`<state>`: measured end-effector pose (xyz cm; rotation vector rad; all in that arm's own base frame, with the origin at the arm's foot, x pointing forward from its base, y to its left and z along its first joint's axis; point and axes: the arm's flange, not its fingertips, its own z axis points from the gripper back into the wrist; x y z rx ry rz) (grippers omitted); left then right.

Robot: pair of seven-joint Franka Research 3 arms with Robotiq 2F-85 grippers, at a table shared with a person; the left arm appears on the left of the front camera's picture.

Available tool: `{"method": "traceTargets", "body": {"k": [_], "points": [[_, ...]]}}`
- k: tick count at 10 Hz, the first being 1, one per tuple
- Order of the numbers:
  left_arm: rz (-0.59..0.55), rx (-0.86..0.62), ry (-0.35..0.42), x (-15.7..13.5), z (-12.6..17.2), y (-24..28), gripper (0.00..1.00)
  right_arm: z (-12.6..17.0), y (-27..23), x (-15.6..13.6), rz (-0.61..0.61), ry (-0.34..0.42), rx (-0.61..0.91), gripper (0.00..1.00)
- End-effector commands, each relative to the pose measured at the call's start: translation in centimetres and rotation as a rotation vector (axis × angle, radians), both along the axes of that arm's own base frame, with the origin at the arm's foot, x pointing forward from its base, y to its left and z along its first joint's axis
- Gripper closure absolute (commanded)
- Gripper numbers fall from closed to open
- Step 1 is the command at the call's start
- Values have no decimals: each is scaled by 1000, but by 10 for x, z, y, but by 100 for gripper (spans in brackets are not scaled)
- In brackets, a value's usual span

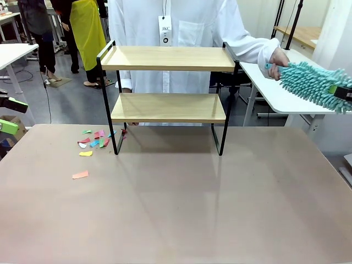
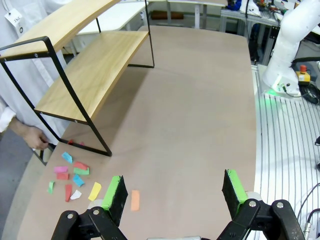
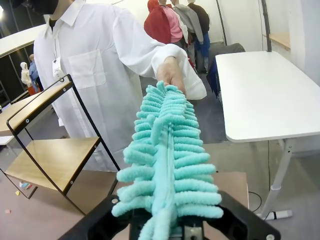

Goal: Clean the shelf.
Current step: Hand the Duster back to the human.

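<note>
Brown table (image 1: 181, 209) carries the shelf (image 1: 168, 107) beside scattered paper scraps (image 1: 92, 142).

This looks like a robotics lab or a testing room: a person in a white lab coat (image 1: 181, 33) with a badge (image 1: 165, 30), plain white tables (image 3: 265, 95), the base of a white robot arm (image 2: 290, 55), other people standing behind
</note>
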<state>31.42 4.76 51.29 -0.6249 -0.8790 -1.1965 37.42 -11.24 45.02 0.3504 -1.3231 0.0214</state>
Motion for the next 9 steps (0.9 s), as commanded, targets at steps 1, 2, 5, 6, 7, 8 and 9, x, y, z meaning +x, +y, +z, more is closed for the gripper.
{"method": "traceTargets", "body": {"k": [1, 2, 5, 6, 7, 8, 9], "points": [[-12, -26, -26, 2, 0, -1, 0, 0, 0, 0, 0, 0, 0, 26], [-12, -26, -26, 2, 0, -1, 0, 4, -1, -4, 12, -3, -12, 25], [-12, -26, -26, 2, 0, -1, 0, 30, -4, -11, 44, -22, 21, 0], [-12, -26, -26, 2, 0, -1, 0, 46, -8, -12, 41, -46, 45, 0], [-12, -26, -26, 2, 0, -1, 0, 67, -14, -13, 32, -77, 81, 0], [-12, -26, -26, 2, 0, -1, 0, 86, -21, -14, 32, -94, 138, 0], [-12, -26, -26, 2, 0, -1, 0, 106, -33, -15, 1, -127, 193, 0]]}}
